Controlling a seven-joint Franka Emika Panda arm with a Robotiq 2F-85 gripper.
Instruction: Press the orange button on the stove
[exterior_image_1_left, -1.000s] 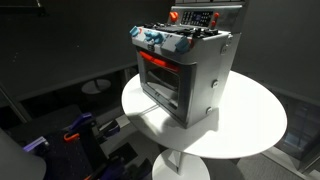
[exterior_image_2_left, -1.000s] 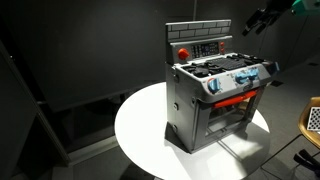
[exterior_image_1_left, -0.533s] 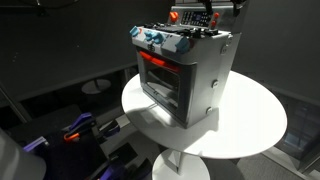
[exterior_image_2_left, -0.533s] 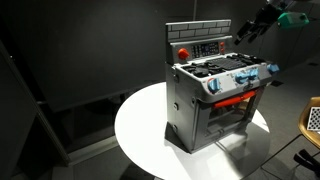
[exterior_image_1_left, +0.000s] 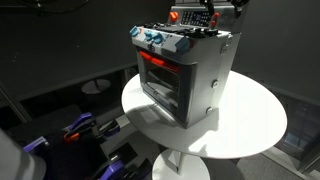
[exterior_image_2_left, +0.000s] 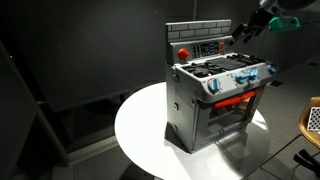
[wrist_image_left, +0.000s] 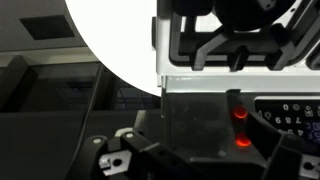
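Observation:
A grey toy stove (exterior_image_1_left: 185, 70) (exterior_image_2_left: 215, 100) stands on a round white table (exterior_image_1_left: 250, 125) (exterior_image_2_left: 140, 130). Its orange button (exterior_image_2_left: 183, 52) (exterior_image_1_left: 174, 17) sits at one end of the upright back panel. In the wrist view a small red light (wrist_image_left: 240, 113) glows beside the panel's keys, with a second glow just below it. My gripper (exterior_image_2_left: 244, 28) (exterior_image_1_left: 213, 10) hangs just above the back panel, at the end away from the button, touching nothing. Its dark fingers (wrist_image_left: 205, 160) look open and empty.
Blue knobs (exterior_image_2_left: 240, 80) line the stove's front edge above the red oven handle (exterior_image_1_left: 160, 72). The floor around the table is dark, with a small round stool (exterior_image_1_left: 97, 87) and cluttered gear (exterior_image_1_left: 80, 135) low down.
My gripper has moved down and in toward the stove's back panel. The stove and table have not moved.

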